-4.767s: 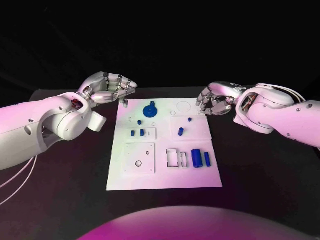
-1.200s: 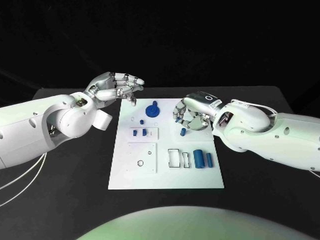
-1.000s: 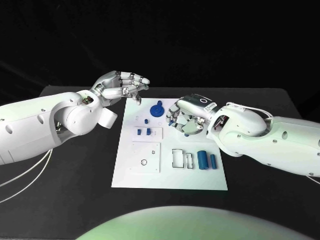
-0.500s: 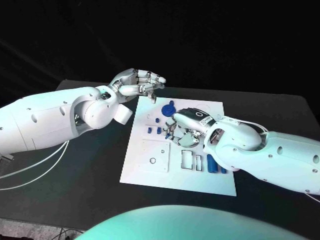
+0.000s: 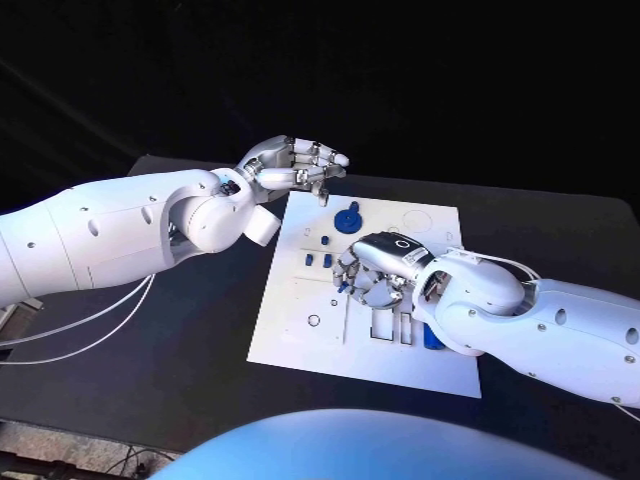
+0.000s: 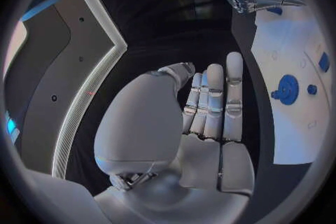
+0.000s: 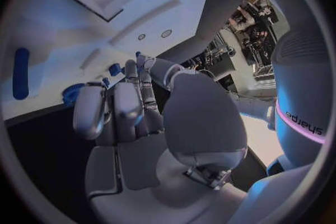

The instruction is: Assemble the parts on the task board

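The board lies at table centre, tilted in the head view, its near edge toward 6 o'clock. On its near right part, at about 4 o'clock from the board's middle, a blue cylinder shows partly beneath the right forearm, beside two rectangular cut-outs. A small ring-shaped recess sits at about 8 o'clock on the board.

The right hand is over the board's middle, palm down, fingers bent toward the surface with one small blue part at the fingertips. The hand most likely pinches this part: it shows at the fingertips from above, and in the right wrist view the fingers are curled above the board with another small blue part just past them and a long blue part farther off.

Further on, small blue pegs stand at about 10 o'clock. At the far edge, near 12 o'clock, stands a round blue disc with a knob.

The left hand hovers beyond the board's far left corner, at about 11 o'clock. In the left wrist view its fingers are straight and side by side, holding nothing, with the disc visible on the board beyond.
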Motion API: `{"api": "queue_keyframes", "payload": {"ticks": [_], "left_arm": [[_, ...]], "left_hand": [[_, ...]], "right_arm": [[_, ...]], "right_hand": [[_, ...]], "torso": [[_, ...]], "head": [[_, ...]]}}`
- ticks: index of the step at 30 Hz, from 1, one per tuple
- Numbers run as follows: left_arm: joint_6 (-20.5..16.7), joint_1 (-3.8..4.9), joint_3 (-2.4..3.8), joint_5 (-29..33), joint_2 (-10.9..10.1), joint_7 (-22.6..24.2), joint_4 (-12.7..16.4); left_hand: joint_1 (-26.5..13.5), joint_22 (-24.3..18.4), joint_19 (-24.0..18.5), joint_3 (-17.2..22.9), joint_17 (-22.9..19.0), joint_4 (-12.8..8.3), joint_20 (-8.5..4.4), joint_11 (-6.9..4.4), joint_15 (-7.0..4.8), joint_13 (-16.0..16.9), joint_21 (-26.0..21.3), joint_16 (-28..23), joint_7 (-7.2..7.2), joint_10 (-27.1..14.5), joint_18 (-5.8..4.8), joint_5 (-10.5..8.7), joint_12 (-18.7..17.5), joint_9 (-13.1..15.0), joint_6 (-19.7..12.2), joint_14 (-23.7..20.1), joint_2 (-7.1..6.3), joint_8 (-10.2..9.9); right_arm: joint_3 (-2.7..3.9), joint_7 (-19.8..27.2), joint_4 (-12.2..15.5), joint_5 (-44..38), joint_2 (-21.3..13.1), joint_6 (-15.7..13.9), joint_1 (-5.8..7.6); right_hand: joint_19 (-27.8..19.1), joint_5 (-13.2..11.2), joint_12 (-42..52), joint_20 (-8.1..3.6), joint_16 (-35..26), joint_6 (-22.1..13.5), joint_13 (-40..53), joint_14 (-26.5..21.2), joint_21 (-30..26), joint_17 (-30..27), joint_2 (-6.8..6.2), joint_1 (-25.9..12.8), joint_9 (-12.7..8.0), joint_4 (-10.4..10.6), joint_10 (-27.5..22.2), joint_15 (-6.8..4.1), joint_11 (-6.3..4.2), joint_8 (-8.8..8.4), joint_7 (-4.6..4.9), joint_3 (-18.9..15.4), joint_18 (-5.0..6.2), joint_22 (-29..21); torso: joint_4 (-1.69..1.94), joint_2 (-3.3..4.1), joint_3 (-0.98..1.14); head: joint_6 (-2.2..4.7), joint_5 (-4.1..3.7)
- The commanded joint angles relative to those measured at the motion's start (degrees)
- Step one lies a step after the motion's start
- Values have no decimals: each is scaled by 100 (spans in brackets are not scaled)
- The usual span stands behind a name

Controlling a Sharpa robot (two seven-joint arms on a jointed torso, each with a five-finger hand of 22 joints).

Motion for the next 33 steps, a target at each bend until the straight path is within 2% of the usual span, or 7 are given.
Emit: {"api": "queue_keyframes", "payload": {"ticks": [1,5,12,19,26,33], "left_arm": [[24,3,4,0,27,28,-5],[32,3,4,5,39,28,-18],[53,3,3,15,56,26,-40],[61,3,3,20,51,22,-41],[89,3,3,21,53,11,-42],[106,3,3,22,50,-2,-41]], "left_hand": [[-68,7,-30,42,7,3,17,-12,45,-6,35,-20,17,-35,78,-9,-24,4,-41,-13,10,27],[-88,8,-28,46,8,4,20,-10,47,-7,37,-21,18,-37,78,-12,-27,5,-47,-12,9,29],[-138,9,-27,51,13,11,27,-6,53,-9,38,-21,20,-40,78,-22,-32,6,-58,-11,5,36],[-165,9,-28,55,15,16,30,-5,55,-10,37,-21,21,-42,78,-25,-34,7,-64,-11,8,41],[-165,9,-28,55,15,16,30,-5,55,-10,37,-21,21,-42,78,-25,-34,7,-64,-11,8,41],[-185,8,-28,60,17,19,33,-4,57,-11,36,-22,21,-46,79,-26,-37,9,-68,-11,10,46]], "right_arm": [[-4,-86,-29,-97,18,191,-20],[-10,-99,-57,-116,37,227,-53],[-16,-126,-142,-179,111,207,-127],[-17,-140,-190,-202,152,200,-155],[-18,-135,-164,-207,190,180,-188],[-18,-132,-146,-207,211,174,-205]], "right_hand": [[-11,7,30,-9,-20,0,6,-14,-25,-5,59,-23,10,5,258,-21,-233,20,23,24,-95,-5],[-11,7,30,-9,-20,0,6,-14,-25,-5,59,-23,10,5,258,-21,-233,20,23,24,-95,-5],[-11,1,27,-8,-21,-6,10,-16,-24,-7,60,-26,15,4,254,-19,-231,20,25,29,-96,-3],[-11,1,27,-8,-21,-6,10,-16,-24,-7,60,-26,15,4,254,-19,-231,20,25,29,-96,-3],[-11,1,27,-8,-21,-6,10,-16,-24,-7,60,-26,15,4,254,-19,-231,20,25,29,-96,-3],[-11,1,27,-8,-21,-6,10,-16,-24,-7,60,-26,15,4,254,-19,-231,20,25,29,-96,-3]], "torso": [[3,3,0],[-1,2,-4],[14,4,-3],[9,3,-16],[8,0,-8],[4,-1,-10]], "head": [[0,19],[0,43],[0,60],[0,64],[0,82],[0,78]]}}
